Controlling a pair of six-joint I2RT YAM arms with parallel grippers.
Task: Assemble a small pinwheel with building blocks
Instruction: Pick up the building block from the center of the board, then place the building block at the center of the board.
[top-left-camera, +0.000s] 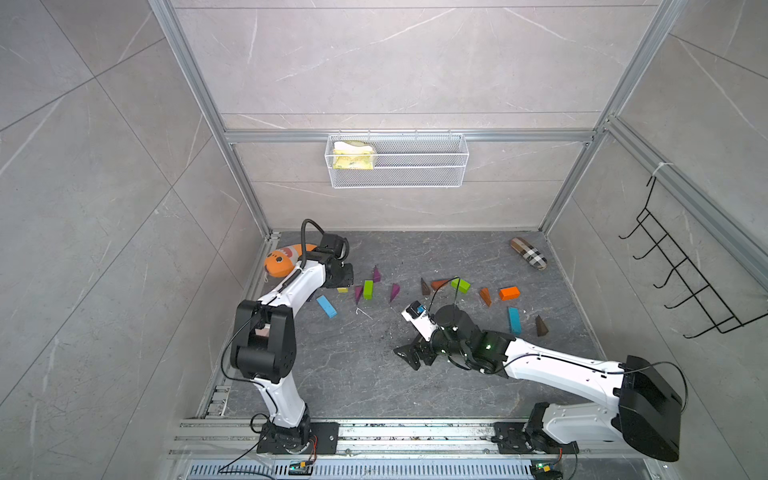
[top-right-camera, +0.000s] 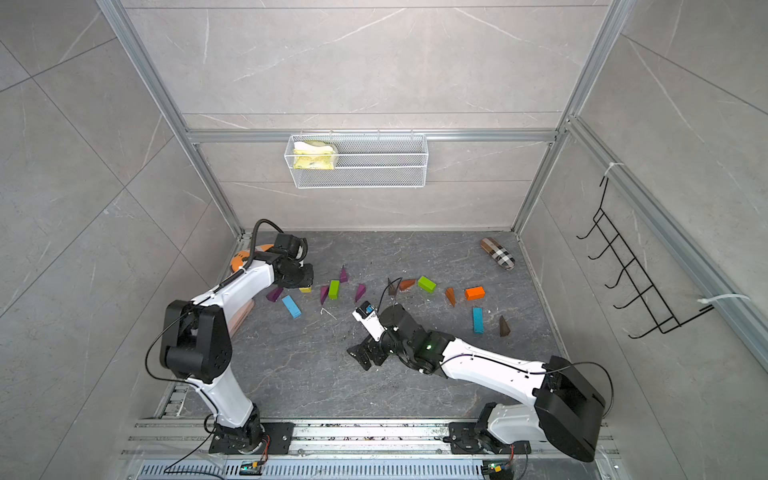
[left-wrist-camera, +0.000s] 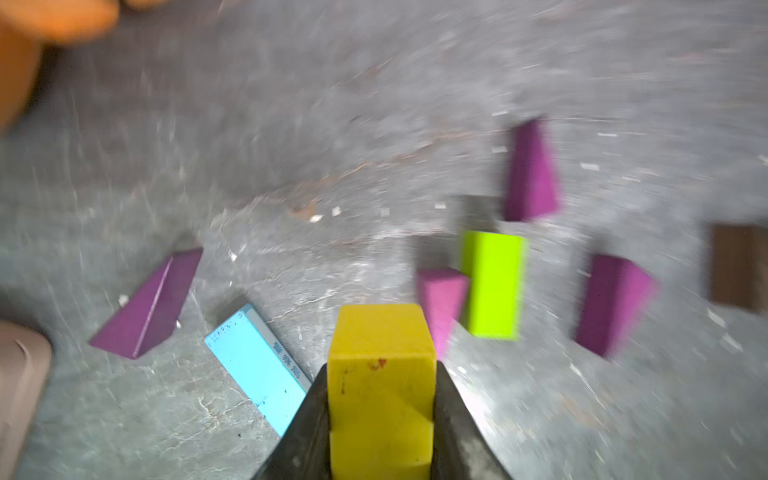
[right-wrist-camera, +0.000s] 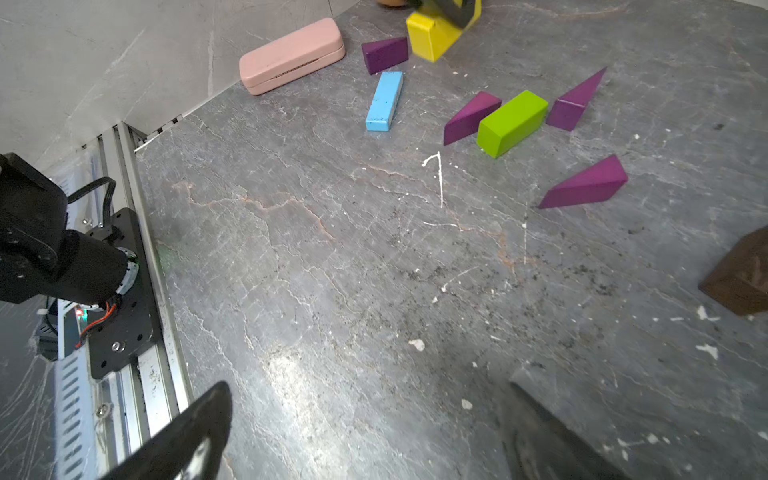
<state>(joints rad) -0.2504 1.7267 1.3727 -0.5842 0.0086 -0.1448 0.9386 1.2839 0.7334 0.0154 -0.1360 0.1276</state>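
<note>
The left arm (top-left-camera: 282, 395) and right arm (top-left-camera: 557, 365) are white with big black joints (top-left-camera: 266, 332). Black cables (top-left-camera: 303, 241) loop off them, and a small green light (top-left-camera: 489, 346) glows on the right one.

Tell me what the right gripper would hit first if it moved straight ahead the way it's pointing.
Probably the bare table: the open right gripper angles down at empty stone, short of the green block. Depth is hard to judge.

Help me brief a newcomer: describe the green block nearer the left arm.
Find the left gripper, gripping a yellow block. Just beyond it, toward the right arm, lies the green block. Purple wedges flank it, unlike the other green block.
</note>
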